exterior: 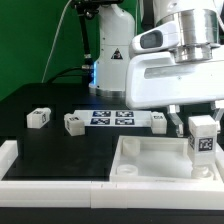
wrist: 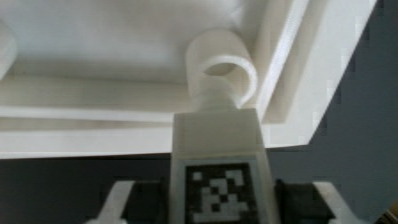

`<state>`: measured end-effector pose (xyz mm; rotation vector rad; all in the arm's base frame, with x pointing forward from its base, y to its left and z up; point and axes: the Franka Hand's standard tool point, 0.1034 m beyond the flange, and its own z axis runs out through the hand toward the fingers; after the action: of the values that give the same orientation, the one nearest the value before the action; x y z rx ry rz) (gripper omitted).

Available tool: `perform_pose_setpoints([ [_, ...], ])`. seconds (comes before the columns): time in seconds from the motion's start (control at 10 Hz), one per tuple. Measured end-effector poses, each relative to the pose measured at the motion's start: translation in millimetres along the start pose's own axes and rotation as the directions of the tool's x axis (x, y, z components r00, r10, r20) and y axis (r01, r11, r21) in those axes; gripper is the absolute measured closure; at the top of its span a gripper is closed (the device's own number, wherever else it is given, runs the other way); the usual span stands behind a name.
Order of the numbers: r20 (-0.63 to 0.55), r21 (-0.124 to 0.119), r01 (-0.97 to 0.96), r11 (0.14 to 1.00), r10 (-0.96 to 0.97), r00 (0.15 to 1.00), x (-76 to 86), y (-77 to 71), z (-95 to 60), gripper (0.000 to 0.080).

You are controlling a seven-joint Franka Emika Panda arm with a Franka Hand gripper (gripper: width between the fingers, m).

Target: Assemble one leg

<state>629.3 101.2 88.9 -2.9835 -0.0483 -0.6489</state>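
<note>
The end effector (exterior: 203,131) is clenched on the leg (exterior: 204,141), a small, stubby white block with a black-and-white square tag on the face turned to the exterior camera. The block hangs upright over the corner of the large white panel (exterior: 150,160) at the exterior view's right.

In the wrist view the leg (wrist: 221,140) shows as a plain white, squared body with the tag on its near face, pinched between two dark fingers (wrist: 121,203). Its far end points at a round socket (wrist: 226,70) in the panel's corner. Whether it touches the socket cannot be told.

Three like blocks lie on the black worktop (exterior: 40,95): a second leg (exterior: 39,118) and a third leg (exterior: 75,123) to the exterior view's left of the marker board (exterior: 110,118), and a fourth leg (exterior: 159,121) at the board's right end.
</note>
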Motion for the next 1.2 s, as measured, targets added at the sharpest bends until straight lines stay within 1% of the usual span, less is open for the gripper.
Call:
perform_pose_setpoints([
  [0.4, -0.022, 0.004, 0.008, 1.000, -0.008, 1.000, 0.7, -7.2, 1.1, 0.0509],
  [0.5, -0.021, 0.003, 0.009, 1.000, -0.008, 1.000, 0.7, -6.8, -0.4, 0.0509],
  [0.6, -0.026, 0.003, 0.008, 1.000, -0.008, 1.000, 3.0, -6.1, -6.4, 0.0509],
  [0.7, -0.026, 0.003, 0.008, 1.000, -0.008, 1.000, 2.4, -5.7, -7.6, 0.0509],
  [1.0, -0.016, 0.005, 0.018, 1.000, -0.018, 1.000, -8.0, -11.9, -3.4, 0.0509],
  [1.2, -0.029, 0.003, 0.018, 1.000, -0.018, 0.999, -7.9, -10.7, -1.6, 0.0509],
])
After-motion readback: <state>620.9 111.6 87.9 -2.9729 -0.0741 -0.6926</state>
